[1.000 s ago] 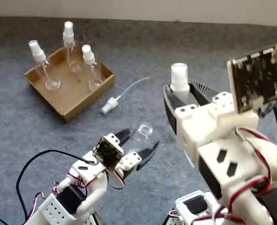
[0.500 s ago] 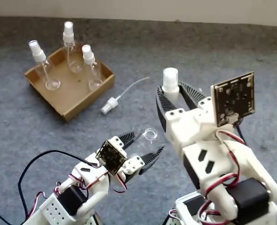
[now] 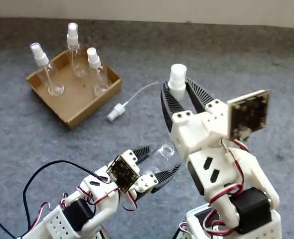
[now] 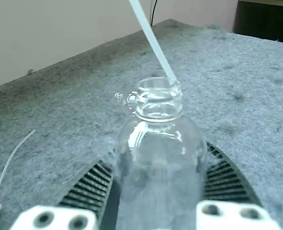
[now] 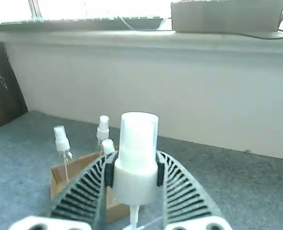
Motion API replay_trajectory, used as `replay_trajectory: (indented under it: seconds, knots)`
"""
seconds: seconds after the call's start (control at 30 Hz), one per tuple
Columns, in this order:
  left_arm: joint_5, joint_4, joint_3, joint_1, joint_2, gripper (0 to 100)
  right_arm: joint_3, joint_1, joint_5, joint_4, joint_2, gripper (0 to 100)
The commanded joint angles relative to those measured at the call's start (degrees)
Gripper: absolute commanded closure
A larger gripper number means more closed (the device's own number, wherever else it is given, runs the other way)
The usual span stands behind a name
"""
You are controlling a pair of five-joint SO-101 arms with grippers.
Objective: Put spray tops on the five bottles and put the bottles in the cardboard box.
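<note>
Change: L pincer (image 3: 163, 159) w/ bottle (image 4: 156, 158) has shifted back toward the arm bases and toward the R arm vs 1 s ago. R pincer (image 3: 177, 88) w/ spray top (image 5: 137, 143) has swung in toward the L side and now sits above the bottle. No shift noted elsewhere.
L pincer: clamped on the bottle's body, one ribbed finger on each side.
Bottle: clear, neck pointing out past the fingertips, mouth uncapped.
R pincer: clamped on the spray top at its collar, white cap uppermost, held well above the desk (image 3: 226, 55).
Dip tube (image 4: 153, 43): thin, white, slants down from above to the bottle mouth. Tip meets the far rim. Inside the neck or just on the rim: cannot tell.
Loose spray top (image 3: 118, 110): lies on its side on the desk, near the box corner, between the box and both pincers. Its tube trails away toward the R side.
Cardboard box (image 3: 94, 107): far L part of desk, open top, set at an angle, well apart from both pincers.
Capped bottles (image 3: 45, 69): 3 in the box, upright, each w/ a white spray top fitted. In R wrist view they stand behind the held spray top.
Desk: grey felt-like cover.
</note>
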Motion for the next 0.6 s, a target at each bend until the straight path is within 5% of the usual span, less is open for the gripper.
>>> replay_trajectory:
  seconds: [0.0,0.57]
  knots:
    - [-0.62,0.18,1.19,0.66,0.31,94,-6.81,-0.48,-5.89,-1.63,-0.75,99.3]
    - [-0.62,0.18,1.19,0.66,-0.13,94,-1.45,-0.40,-7.74,-0.48,-0.84,99.3]
